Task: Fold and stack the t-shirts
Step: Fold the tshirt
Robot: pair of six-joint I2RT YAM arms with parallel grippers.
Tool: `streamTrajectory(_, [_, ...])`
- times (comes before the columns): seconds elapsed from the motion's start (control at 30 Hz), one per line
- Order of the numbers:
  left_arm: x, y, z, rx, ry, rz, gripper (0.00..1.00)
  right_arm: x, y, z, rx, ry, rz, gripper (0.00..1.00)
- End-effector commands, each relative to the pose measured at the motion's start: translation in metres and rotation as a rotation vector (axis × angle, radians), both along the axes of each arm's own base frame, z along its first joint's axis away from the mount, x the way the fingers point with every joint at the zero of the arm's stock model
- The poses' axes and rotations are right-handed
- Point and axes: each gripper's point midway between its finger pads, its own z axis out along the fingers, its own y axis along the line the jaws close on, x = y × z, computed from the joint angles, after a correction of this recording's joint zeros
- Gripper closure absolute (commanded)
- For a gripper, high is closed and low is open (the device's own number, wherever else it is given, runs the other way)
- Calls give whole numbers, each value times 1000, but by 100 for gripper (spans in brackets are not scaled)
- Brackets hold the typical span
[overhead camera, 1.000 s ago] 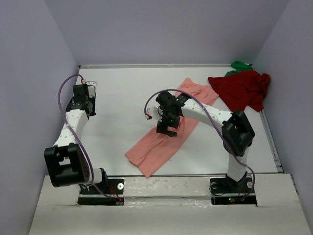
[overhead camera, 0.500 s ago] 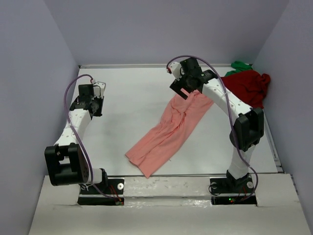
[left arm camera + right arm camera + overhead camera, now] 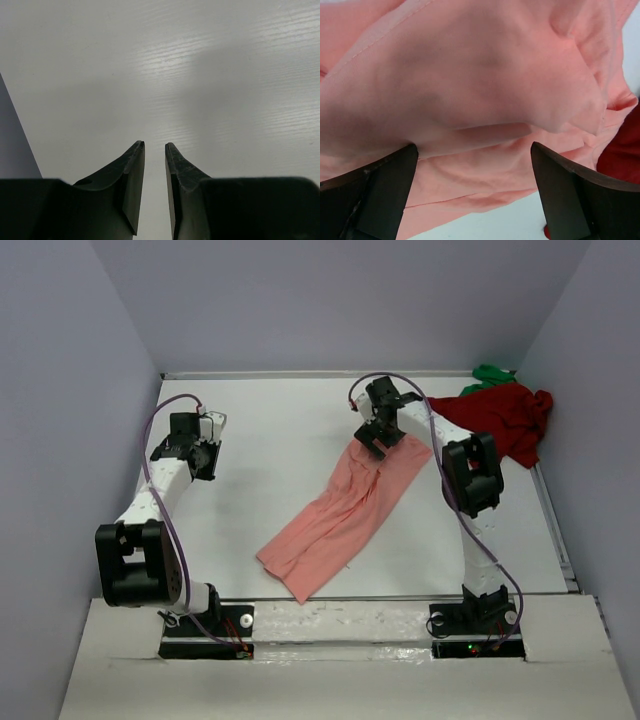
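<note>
The salmon-pink t-shirt (image 3: 340,515) lies as a long diagonal strip from the near middle to the far right of the white table. My right gripper (image 3: 379,439) is low over its far end, jaws wide open. In the right wrist view a raised fold of the pink shirt (image 3: 470,75) bulges between and beyond the open gripper (image 3: 474,146), held by neither finger. The dark red t-shirt (image 3: 495,420) lies crumpled at the far right, its edge also in the right wrist view (image 3: 625,165). The green t-shirt (image 3: 490,373) peeks out behind it. My left gripper (image 3: 208,436) is empty over bare table, jaws a narrow gap apart (image 3: 154,144).
Grey walls close the table (image 3: 270,430) on the left, back and right. The left wrist view shows only bare table top (image 3: 200,60) and a strip of wall at its left edge.
My right gripper moved from the shirt's middle to its far end, rose, then came down onto it. The shirt's far end now sits shorter and bunched. My left arm edged to the right.
</note>
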Motion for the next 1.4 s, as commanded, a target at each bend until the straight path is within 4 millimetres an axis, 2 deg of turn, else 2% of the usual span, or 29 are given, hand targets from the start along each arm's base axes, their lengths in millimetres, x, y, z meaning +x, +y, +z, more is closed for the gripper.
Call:
streamTrajectory(0.0, [2, -2, 5, 7, -5, -26, 66, 14, -1, 20, 79, -35, -51, 0])
streamTrajectory(0.07, [2, -3, 4, 4, 1, -26, 66, 10, -8, 14, 107, 7, -83, 0])
streamTrajectory(0.17, [3, -4, 2, -2, 12, -24, 66, 3, -4, 6, 169, 76, -108, 0])
streamTrajectory(0.27, [4, -5, 2, -8, 11, -23, 66, 4, -11, -2, 197, 119, -140, 0])
streamTrajectory(0.3, [4, -6, 3, -10, 13, -24, 66, 12, -13, -5, 200, 116, -148, 0])
streamTrajectory(0.43, [2, -4, 3, 1, 19, -19, 66, 22, -15, -9, 197, 134, -163, 0])
streamTrajectory(0.63, [-6, -1, 6, 19, 28, -12, 66, 47, 1, -18, 239, 142, -147, 0])
streamTrajectory(0.77, [-9, 6, 8, 55, 35, 12, 65, 60, 12, -14, 292, 108, -116, 0])
streamTrajectory(0.97, [-8, 5, 9, 38, 52, 28, 65, 83, 38, 6, 420, 20, -43, 0])
streamTrajectory(1.1, [-9, 3, 12, 23, 57, 45, 66, 112, 48, 26, 455, -102, 19, 0])
streamTrajectory(1.23, [-11, 4, 17, 22, 45, 66, 66, 128, 60, 46, 508, -190, 74, 0])
streamTrajectory(1.37, [-9, 4, 18, 23, 46, 73, 66, 141, 65, 77, 536, -296, 114, 0])
